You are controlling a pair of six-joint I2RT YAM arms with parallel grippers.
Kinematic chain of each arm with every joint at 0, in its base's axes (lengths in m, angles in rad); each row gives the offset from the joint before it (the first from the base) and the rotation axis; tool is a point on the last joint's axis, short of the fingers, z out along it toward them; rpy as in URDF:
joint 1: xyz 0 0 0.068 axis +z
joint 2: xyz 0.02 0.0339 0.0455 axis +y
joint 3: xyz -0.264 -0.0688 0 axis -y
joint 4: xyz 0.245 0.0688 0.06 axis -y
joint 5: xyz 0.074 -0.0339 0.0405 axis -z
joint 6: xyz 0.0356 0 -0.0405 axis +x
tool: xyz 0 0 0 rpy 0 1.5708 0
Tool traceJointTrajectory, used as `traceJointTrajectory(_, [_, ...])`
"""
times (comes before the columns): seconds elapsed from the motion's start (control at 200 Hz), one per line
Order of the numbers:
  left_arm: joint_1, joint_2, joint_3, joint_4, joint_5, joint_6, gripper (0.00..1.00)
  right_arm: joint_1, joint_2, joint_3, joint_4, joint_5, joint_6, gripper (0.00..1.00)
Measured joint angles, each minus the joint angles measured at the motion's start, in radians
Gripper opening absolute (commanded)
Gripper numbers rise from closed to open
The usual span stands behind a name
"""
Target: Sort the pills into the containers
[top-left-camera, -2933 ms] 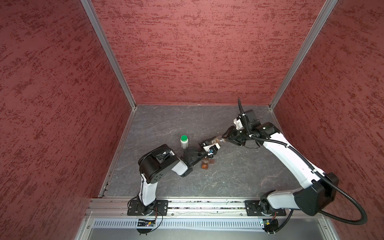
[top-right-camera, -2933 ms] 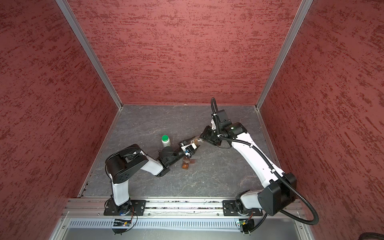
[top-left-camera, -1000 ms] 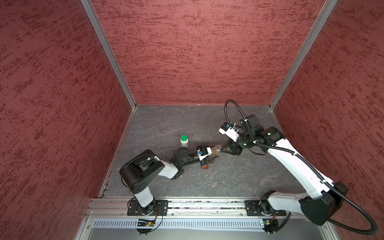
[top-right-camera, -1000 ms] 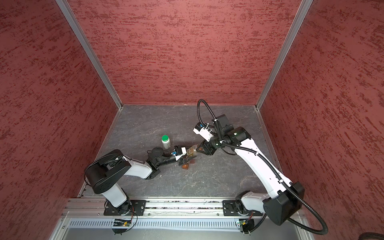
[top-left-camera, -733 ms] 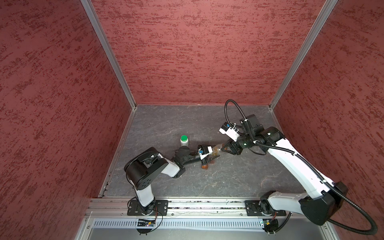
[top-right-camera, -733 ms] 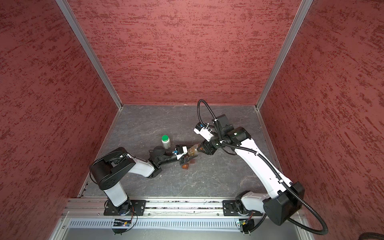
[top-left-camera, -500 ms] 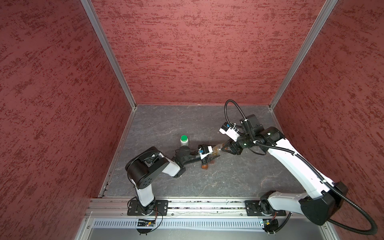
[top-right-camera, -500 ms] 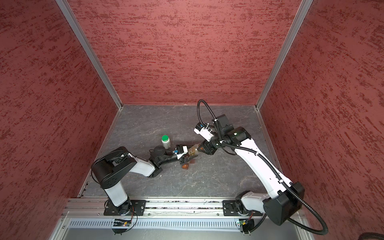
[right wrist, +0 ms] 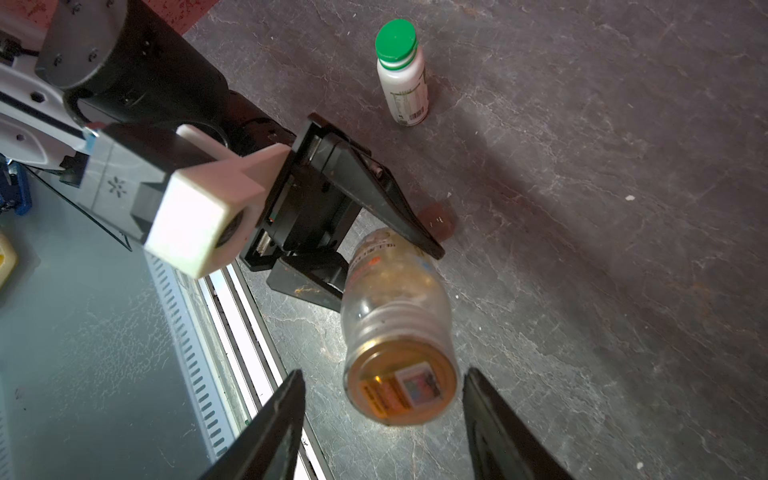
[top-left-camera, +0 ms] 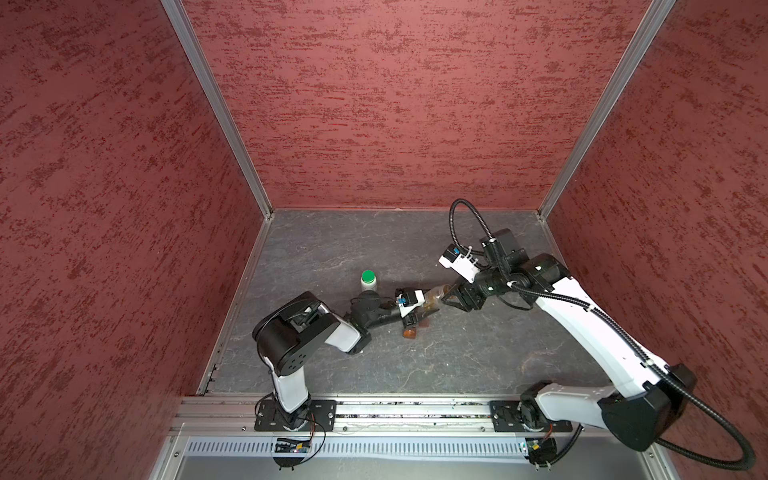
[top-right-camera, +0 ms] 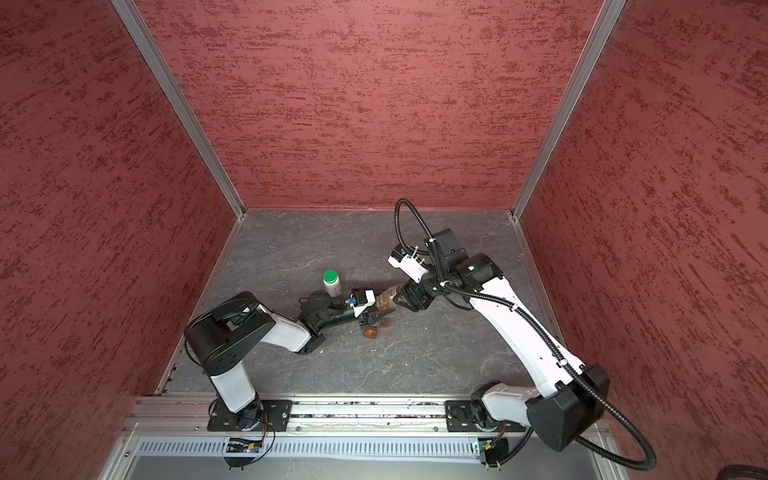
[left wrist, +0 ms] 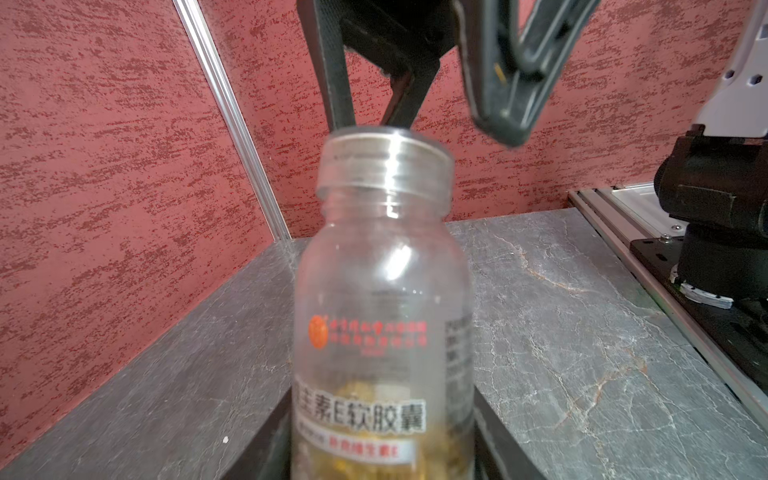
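My left gripper [top-left-camera: 417,315] [top-right-camera: 376,313] [left wrist: 382,451] is shut on the lower body of a clear amber bottle [top-left-camera: 434,298] [top-right-camera: 385,300] [left wrist: 384,291] [right wrist: 395,299]. It holds the bottle tilted above the floor. Yellow pills [left wrist: 361,395] [right wrist: 388,266] lie inside it. My right gripper [top-left-camera: 451,297] [top-right-camera: 401,300] [right wrist: 382,374] stands open on either side of the bottle's threaded top [right wrist: 401,384] without touching it. The containers [top-left-camera: 409,332] [top-right-camera: 370,332] [right wrist: 436,218] show as a brown translucent piece on the floor, mostly hidden under the left gripper.
A white bottle with a green cap [top-left-camera: 368,280] [top-right-camera: 331,281] [right wrist: 402,75] stands upright on the grey stone floor, just behind the left wrist. Red walls close in three sides. A metal rail [top-left-camera: 374,411] runs along the front.
My right gripper's jaws have spread apart and let go of the bottle's top. The left arm's elbow has swung left and its grip on the bottle is unchanged.
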State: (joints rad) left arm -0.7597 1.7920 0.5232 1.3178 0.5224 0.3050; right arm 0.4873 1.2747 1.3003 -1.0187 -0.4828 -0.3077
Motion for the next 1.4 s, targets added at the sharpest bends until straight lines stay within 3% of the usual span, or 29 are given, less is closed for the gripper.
traceJointTrajectory(0.185, [0.004,0.019,0.000,0.000,0.000,-0.002,0.00,0.000,-0.037,0.000,0.031,0.032,0.045,0.83])
traceJointTrajectory(0.326, [0.008,0.022,0.000,0.000,-0.005,-0.002,0.00,0.000,-0.066,0.016,0.063,0.113,0.146,0.84])
traceJointTrajectory(0.551, [0.009,0.023,0.003,0.023,-0.072,0.023,0.00,-0.024,0.001,0.192,0.058,0.250,0.493,0.76])
traceJointTrajectory(0.721, [0.009,0.056,0.040,0.048,-0.170,0.092,0.00,-0.040,0.067,0.226,0.049,0.222,0.743,0.72])
traceJointTrajectory(0.912, [0.001,0.097,0.078,0.054,-0.283,0.196,0.00,-0.040,0.098,0.151,0.049,0.197,0.960,0.66])
traceJointTrajectory(1.132, [-0.018,0.117,0.098,0.053,-0.351,0.264,0.00,-0.040,0.096,0.042,0.099,0.168,1.107,0.66])
traceJointTrajectory(1.398, [-0.030,0.117,0.100,0.053,-0.370,0.290,0.00,-0.040,0.096,0.004,0.172,0.132,1.172,0.59])
